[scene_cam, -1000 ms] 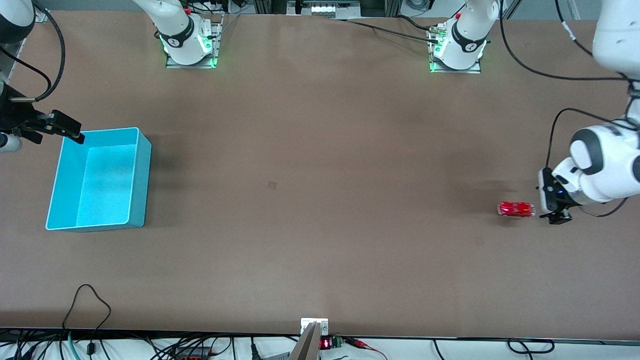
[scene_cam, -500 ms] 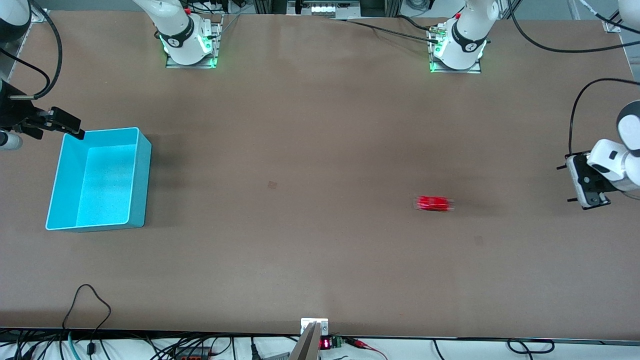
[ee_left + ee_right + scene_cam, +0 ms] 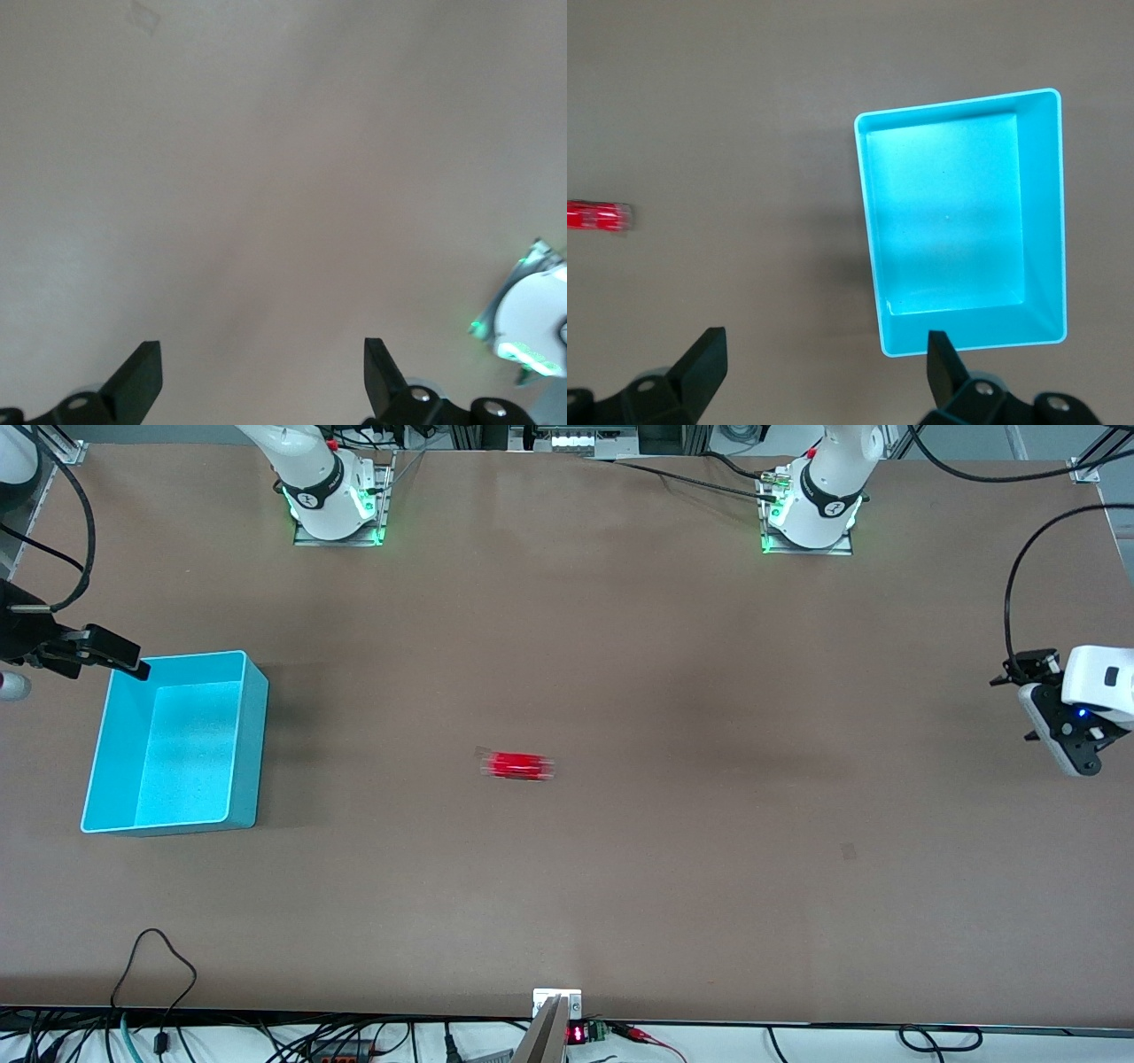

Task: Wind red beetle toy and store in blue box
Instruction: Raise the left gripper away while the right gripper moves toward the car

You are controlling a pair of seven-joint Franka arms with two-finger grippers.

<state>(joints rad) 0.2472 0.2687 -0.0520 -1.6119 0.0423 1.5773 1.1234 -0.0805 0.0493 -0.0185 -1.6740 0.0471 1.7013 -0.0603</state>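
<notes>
The red beetle toy (image 3: 519, 765) is on the bare table near its middle, blurred with motion, with no gripper near it. It also shows in the right wrist view (image 3: 598, 217). The blue box (image 3: 252, 753) stands empty toward the right arm's end of the table and shows in the right wrist view (image 3: 970, 333). My right gripper (image 3: 111, 654) is open and empty, up beside the box's corner that is farthest from the front camera; its fingers (image 3: 700, 359) frame bare table. My left gripper (image 3: 1023, 704) is open and empty over the left arm's end of the table, and its fingers (image 3: 142, 372) show only tabletop.
The two arm bases (image 3: 335, 505) (image 3: 811, 514) stand along the table edge farthest from the front camera. Cables hang over the edge nearest the front camera (image 3: 159, 965). A small dark mark (image 3: 848, 851) is on the table.
The red toy has rolled from beside my left gripper across the table toward the blue box. My left gripper has lifted and drawn back toward the table's end. My right gripper has barely moved.
</notes>
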